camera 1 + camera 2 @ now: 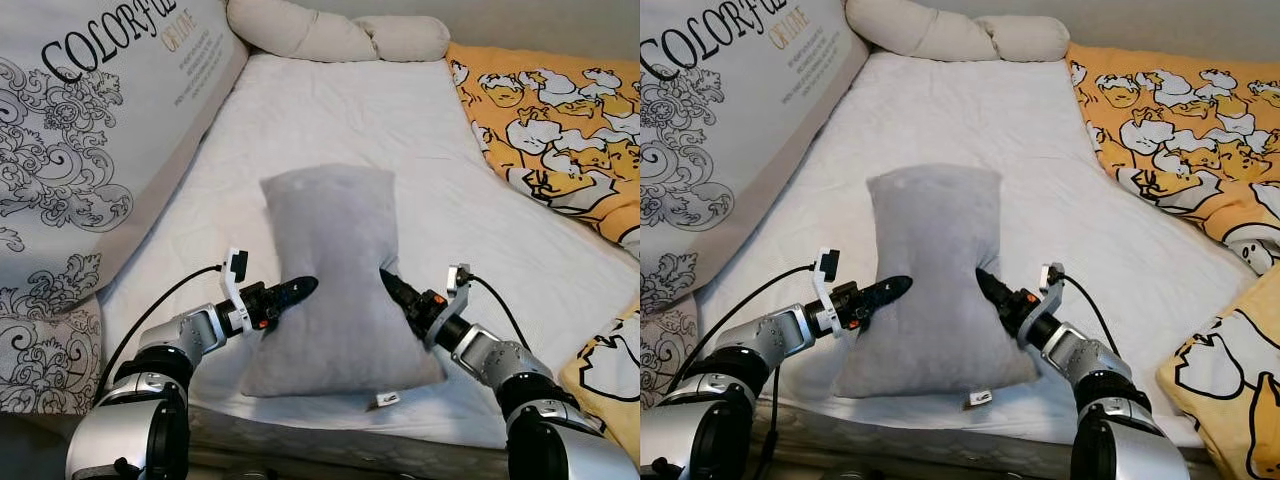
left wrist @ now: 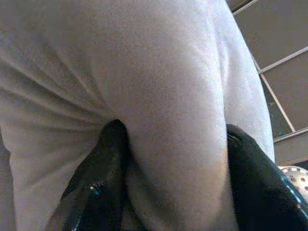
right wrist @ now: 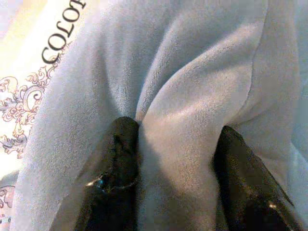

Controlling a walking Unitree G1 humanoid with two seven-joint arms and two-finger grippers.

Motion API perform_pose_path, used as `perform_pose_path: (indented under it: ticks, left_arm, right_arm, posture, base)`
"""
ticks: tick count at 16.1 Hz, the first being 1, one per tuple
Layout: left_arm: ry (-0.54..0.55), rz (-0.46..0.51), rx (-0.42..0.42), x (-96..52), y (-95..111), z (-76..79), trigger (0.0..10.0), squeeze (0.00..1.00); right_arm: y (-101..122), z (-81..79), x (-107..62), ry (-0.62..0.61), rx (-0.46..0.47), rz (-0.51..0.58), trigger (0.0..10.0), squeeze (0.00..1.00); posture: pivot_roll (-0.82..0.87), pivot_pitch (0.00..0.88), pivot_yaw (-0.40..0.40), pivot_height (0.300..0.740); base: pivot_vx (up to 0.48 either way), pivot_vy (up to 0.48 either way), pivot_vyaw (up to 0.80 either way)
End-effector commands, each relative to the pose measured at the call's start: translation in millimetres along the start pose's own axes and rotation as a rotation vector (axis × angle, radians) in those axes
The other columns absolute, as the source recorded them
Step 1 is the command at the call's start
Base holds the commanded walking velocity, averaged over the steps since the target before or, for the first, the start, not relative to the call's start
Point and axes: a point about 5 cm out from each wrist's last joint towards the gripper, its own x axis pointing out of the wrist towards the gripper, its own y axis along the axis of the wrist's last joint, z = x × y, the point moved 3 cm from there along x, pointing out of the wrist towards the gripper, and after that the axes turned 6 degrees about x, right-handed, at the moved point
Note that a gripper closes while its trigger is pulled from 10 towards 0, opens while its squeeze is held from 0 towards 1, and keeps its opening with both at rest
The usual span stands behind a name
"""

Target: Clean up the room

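A grey plush pillow (image 1: 335,280) is held up lengthwise above the sheet near the front edge of a bed (image 1: 330,110) covered in a white sheet, pinched in at its waist, a small tag at its near corner. The left gripper (image 1: 290,293) and right gripper (image 1: 396,292) each have their jaws clenched on a fold of the pillow's sides. A large printed cushion (image 1: 90,130) leans on the left, a cream bolster (image 1: 335,35) lies at the head, and a yellow patterned blanket (image 1: 555,130) lies on the right.
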Motion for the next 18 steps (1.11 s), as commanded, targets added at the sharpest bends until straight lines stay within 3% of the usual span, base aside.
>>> perform_pose_path:
  ticks: [1, 5, 7, 9, 12, 14, 17, 18]
  left_arm:
    - [-0.058, -0.003, 0.050, 14.1, 9, 12.0, 0.0, 0.00]
    - [-0.061, 0.007, 0.131, 29.1, 24, 21.4, 0.0, 0.00]
    - [-0.074, 0.068, 0.192, 40.2, 46, 33.3, 0.0, 0.00]
    - [-0.076, 0.110, 0.246, 43.7, 56, 39.9, 0.0, 0.00]
    - [-0.048, 0.148, 0.340, 46.6, 63, 48.1, 0.0, 0.00]
    - [-0.051, 0.108, 0.424, 47.4, 55, 52.8, 0.0, 0.00]
    - [0.051, 0.140, 0.604, 46.3, 63, 55.7, 0.0, 0.00]
    - [0.065, 0.144, 0.626, 46.2, 65, 57.3, 0.0, 0.00]
  right_arm:
    - [5, -12.8, 9.8, 0.059, -0.028, 0.013, 0.0, 0.00]
    - [18, -27.9, 22.4, 0.095, -0.086, 0.082, 0.0, 0.00]
    - [36, -42.4, 28.1, 0.131, -0.087, 0.163, 0.0, 0.00]
    - [41, -50.1, 30.5, 0.143, -0.134, 0.178, 0.0, 0.00]
    - [42, -59.3, 28.8, 0.157, -0.180, 0.197, 0.0, 0.00]
    - [36, -60.2, 25.7, 0.155, -0.188, 0.178, 0.0, 0.00]
    - [28, -63.8, 22.8, 0.134, -0.235, 0.195, 0.0, 0.00]
    - [27, -65.6, 22.7, 0.129, -0.241, 0.206, 0.0, 0.00]
  posture:
    - [0.01, 0.000, 0.013, 0.740]
    - [0.01, 0.000, 0.019, 0.740]
    - [0.01, 0.000, 0.023, 0.740]
    - [0.01, 0.000, 0.022, 0.740]
    - [0.02, 0.000, 0.006, 0.740]
    - [0.03, 0.000, -0.001, 0.740]
    - [0.04, 0.000, -0.001, 0.740]
    - [0.04, 0.000, 0.000, 0.740]
  base:
    - [0.000, 0.000, 0.00]
    - [0.000, 0.000, 0.00]
    - [0.000, 0.000, 0.00]
    - [0.000, 0.000, 0.00]
    - [0.000, 0.000, 0.00]
    - [0.000, 0.000, 0.00]
    - [0.000, 0.000, 0.00]
    - [0.000, 0.000, 0.00]
